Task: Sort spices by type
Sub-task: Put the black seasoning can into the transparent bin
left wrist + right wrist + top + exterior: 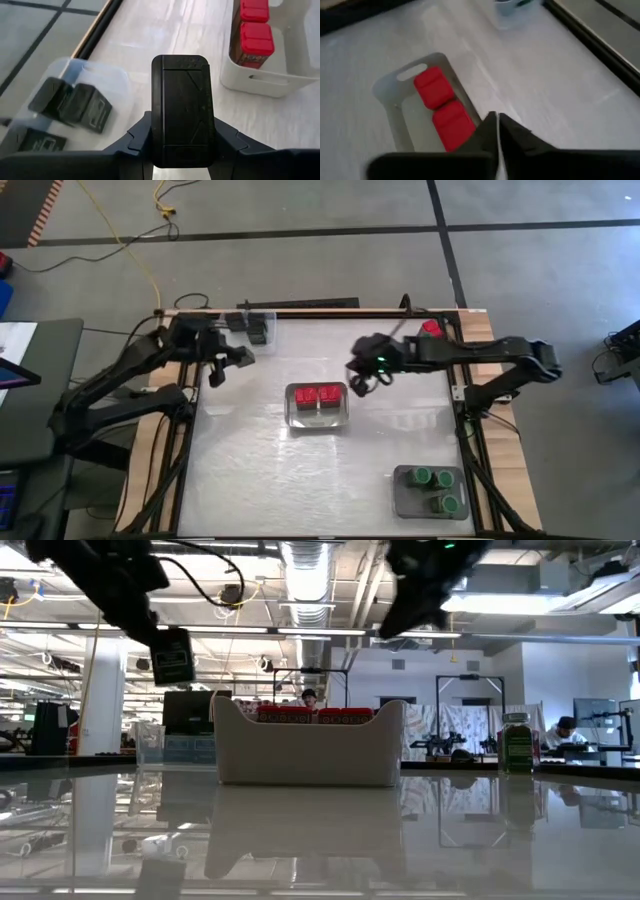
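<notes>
My left gripper [225, 362] is shut on a plain black boxy spice container [182, 110] and hovers over the table's far left part, near a clear tray [256, 327] with several black containers [75, 102] inside. Two red square-capped spices [318, 394] stand in the white tray [318, 418] at the table's middle. Three green round-capped spices [434, 481] stand in the grey tray [405, 500] at the near right. One more red-capped spice [432, 328] stands at the far right edge. My right gripper [498, 125] is shut and empty, above the table just right of the white tray. My left gripper pinches the black container between its two fingers, which lie on its two long sides [156, 145] near one end. The container [172, 655] is lifted clear of the table and hangs upright below the fingers.
A black rail [300, 303] runs along the far edge. Bare tabletop [250, 470] lies between the white tray and the near edge. People and equipment stand in the room beyond the table in the low view.
</notes>
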Available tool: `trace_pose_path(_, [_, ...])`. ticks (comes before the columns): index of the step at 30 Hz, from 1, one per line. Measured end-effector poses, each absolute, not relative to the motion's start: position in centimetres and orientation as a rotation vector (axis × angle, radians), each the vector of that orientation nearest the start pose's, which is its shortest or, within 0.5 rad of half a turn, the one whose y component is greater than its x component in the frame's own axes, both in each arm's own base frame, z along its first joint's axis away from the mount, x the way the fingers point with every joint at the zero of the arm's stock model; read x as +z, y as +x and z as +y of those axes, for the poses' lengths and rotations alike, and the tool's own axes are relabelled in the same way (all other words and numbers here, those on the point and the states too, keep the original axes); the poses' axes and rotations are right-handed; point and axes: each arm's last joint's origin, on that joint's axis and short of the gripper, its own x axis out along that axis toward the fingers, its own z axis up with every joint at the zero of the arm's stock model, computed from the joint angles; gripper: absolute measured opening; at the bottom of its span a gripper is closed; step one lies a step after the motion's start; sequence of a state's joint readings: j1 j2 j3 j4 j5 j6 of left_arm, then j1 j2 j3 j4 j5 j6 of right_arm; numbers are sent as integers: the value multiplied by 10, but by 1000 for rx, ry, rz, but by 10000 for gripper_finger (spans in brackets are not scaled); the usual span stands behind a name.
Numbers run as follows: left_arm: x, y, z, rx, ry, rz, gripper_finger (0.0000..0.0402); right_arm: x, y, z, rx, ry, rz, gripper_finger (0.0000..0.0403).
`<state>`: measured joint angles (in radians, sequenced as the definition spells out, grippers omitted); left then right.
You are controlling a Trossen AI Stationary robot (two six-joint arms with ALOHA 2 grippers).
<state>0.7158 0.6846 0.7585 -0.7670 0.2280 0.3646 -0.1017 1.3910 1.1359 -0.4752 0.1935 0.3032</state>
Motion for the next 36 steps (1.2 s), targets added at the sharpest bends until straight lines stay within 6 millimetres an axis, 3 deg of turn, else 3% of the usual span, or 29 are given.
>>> trace_pose_path(2, [281, 97, 73, 359, 19, 694, 120, 294, 312, -41, -370, 220, 710, 15])
trace_pose_path(10, [276, 93, 61, 349, 35, 610, 120, 293, 354, -56, -375, 211, 703, 47])
trace_pose_path(16, [279, 105, 63, 285, 16, 560, 120, 290, 387, -61, -223, 214, 600, 48])
trace_pose_path(21, [275, 117, 66, 254, -4, 581, 120, 303, 408, -64, -141, 214, 571, 65])
trace_pose_path(27, [274, 130, 69, 238, -22, 558, 126, 328, 419, -71, -67, 230, 531, 132])
trace_pose_path(36, [282, 156, 72, 221, -64, 415, 123, 331, 409, -78, -70, 186, 602, 281])
